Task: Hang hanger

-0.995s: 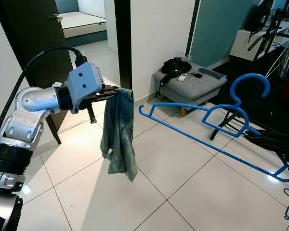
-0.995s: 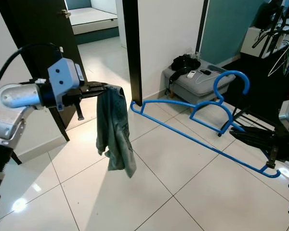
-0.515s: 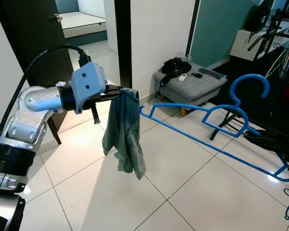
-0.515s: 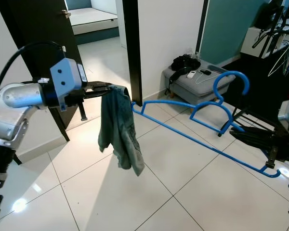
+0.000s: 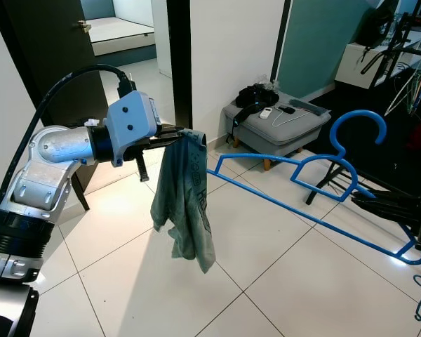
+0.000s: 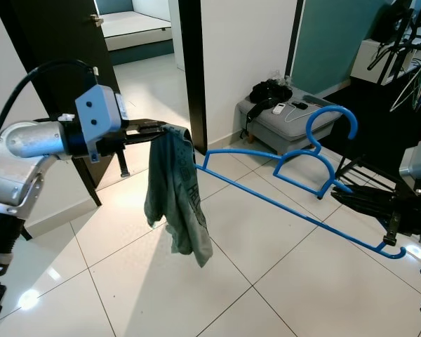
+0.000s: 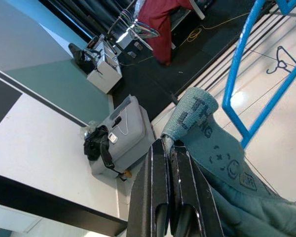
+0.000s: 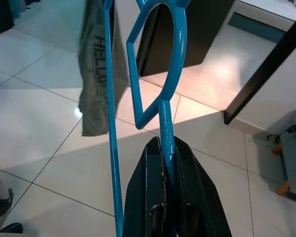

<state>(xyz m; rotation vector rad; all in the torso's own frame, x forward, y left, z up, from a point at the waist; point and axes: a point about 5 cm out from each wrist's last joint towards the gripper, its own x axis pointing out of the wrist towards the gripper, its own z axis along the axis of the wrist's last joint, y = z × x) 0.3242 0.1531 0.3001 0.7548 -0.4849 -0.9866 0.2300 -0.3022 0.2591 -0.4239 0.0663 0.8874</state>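
A: What is cut off or hidden?

B: The right gripper [image 6: 396,232] is partly cropped by the edge of the eye views. One tip of the blue hanger [image 5: 316,179] is hidden behind the green shirt [image 5: 182,203].

A: And the lettering?

B: On the shirt, only "HELLO" can be read in the right wrist view; the smaller print is too small to be told.

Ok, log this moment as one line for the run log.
left claw: shut on green shirt, held up | right claw: shut on blue hanger end | hanger tip beside shirt
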